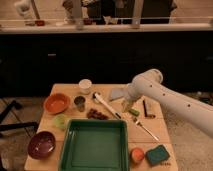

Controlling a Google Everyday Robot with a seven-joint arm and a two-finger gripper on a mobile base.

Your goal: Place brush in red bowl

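1. The brush (106,105) is lying flat and slantwise near the middle of the tabletop (142,145). Its round head is pointing toward the far edge and its dark tip toward the green tray (95,147).
2. The gripper (128,106) is hanging well above the table just right of the brush's tip end. Its jaws are standing wide and holding nothing.
3. The step in hand looks like the reach for the handle. It would go best with the jaws turning square across the handle and closing at mid-length, where the white shaft is lying clear.
4. A brown lump (97,115) is sitting just beside the handle on the tray side, so the fingers are needing a straight descent rather than a sweep.
5. The red bowl (56,95) is waiting at the left, well apart from the brush, with a dark cup (79,103) standing between them. A lift above that cup seems wise before any crossing.
6. The bowl is sitting near the tabletop's left edge. The brush is long, so lowering its head into the bowl's middle should stop it tipping out over the rim.
7. A fork (145,129) and a black tool (147,108) are lying to the right under the arm. The freest room is opening leftward along the far side, past a white cup (85,85).
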